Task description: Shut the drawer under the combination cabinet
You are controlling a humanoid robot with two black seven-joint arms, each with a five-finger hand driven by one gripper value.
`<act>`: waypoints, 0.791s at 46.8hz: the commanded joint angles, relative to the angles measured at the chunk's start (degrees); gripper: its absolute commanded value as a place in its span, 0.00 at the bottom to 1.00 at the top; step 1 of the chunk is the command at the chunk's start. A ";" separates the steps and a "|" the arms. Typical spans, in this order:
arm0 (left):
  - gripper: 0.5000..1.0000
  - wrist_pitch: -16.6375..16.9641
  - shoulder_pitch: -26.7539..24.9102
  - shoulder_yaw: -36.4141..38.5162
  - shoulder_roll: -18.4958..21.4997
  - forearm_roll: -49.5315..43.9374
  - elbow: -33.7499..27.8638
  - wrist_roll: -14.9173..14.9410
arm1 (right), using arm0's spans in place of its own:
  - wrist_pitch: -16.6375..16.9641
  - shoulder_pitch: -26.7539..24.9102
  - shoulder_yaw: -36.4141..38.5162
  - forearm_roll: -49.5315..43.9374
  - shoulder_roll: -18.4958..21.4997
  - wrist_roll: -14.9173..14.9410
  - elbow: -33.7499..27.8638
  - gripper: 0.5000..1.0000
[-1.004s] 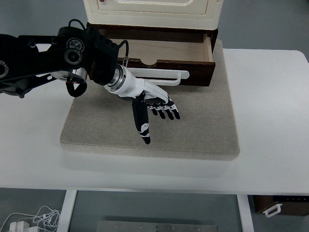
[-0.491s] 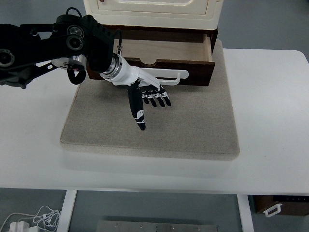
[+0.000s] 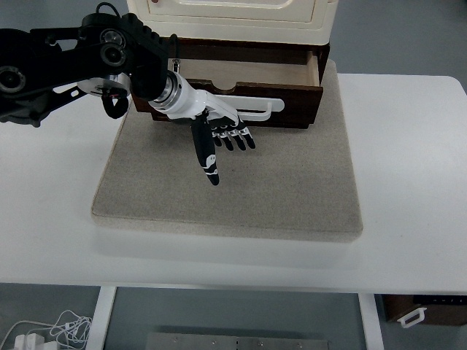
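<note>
A cream cabinet (image 3: 230, 18) stands at the back of a beige mat (image 3: 292, 182). Under it a dark brown drawer (image 3: 292, 109) is pulled out, its pale wooden inside showing. A white bar handle (image 3: 259, 111) runs across the drawer's front panel. My left hand (image 3: 222, 138) reaches in from the left with its fingers spread and holds nothing. The back of the hand lies against the front panel, just left of the handle's middle, thumb pointing down at the mat. The right arm does not show.
The mat lies on a white table (image 3: 408, 168). Below the table's near edge are white cables (image 3: 51, 332) on the floor at the left and a dark box (image 3: 423, 310) at the right.
My left hand has moved back from over the mat to the drawer's front. The drawer looks pushed in slightly, with less of its inside showing.
</note>
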 commanded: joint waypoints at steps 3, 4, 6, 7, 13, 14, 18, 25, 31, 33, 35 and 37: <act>0.99 0.08 -0.52 -0.26 -0.32 0.44 2.15 -0.08 | 0.00 0.00 0.00 -0.05 0.00 0.00 -0.02 0.90; 0.99 0.08 -0.52 -0.35 -0.40 0.79 2.41 -0.08 | 0.00 0.00 0.00 -0.05 0.00 0.00 0.06 0.90; 0.98 0.08 -0.52 -0.53 -0.93 1.67 3.03 -0.08 | 0.00 0.00 0.00 0.04 0.00 0.00 -0.02 0.90; 0.98 0.08 -0.52 -0.53 -1.37 1.94 3.38 -0.17 | 0.00 0.00 0.00 -0.05 0.00 0.00 -0.02 0.90; 0.98 0.08 -0.52 -0.79 -2.25 2.38 4.96 -0.17 | 0.00 0.00 0.00 -0.05 0.00 0.00 -0.02 0.90; 0.98 0.08 -0.52 -0.79 -2.25 2.38 5.14 -0.17 | 0.00 0.00 0.00 -0.05 0.00 0.00 -0.02 0.90; 0.98 0.08 -0.52 -0.79 -2.25 2.46 5.49 -0.17 | 0.00 0.00 0.00 -0.05 0.00 0.00 0.06 0.90; 0.98 0.08 -0.52 -0.79 -2.25 2.47 6.28 -0.26 | 0.00 0.00 0.00 -0.05 0.00 0.00 -0.02 0.90; 0.97 0.08 -0.52 -0.79 -2.34 2.64 7.42 -0.35 | 0.00 0.00 0.00 0.04 0.00 0.00 0.06 0.90; 0.97 0.08 -0.52 -0.88 -2.34 3.25 7.86 -0.43 | 0.00 0.00 0.00 -0.05 0.00 0.00 -0.02 0.90; 0.97 0.08 -0.52 -1.06 -2.34 4.04 8.39 -0.52 | 0.00 0.00 0.00 0.04 0.00 0.00 -0.02 0.90; 0.97 -0.01 -0.52 -1.06 -2.34 4.22 8.83 -0.61 | 0.00 0.00 0.00 0.04 0.00 0.00 -0.02 0.90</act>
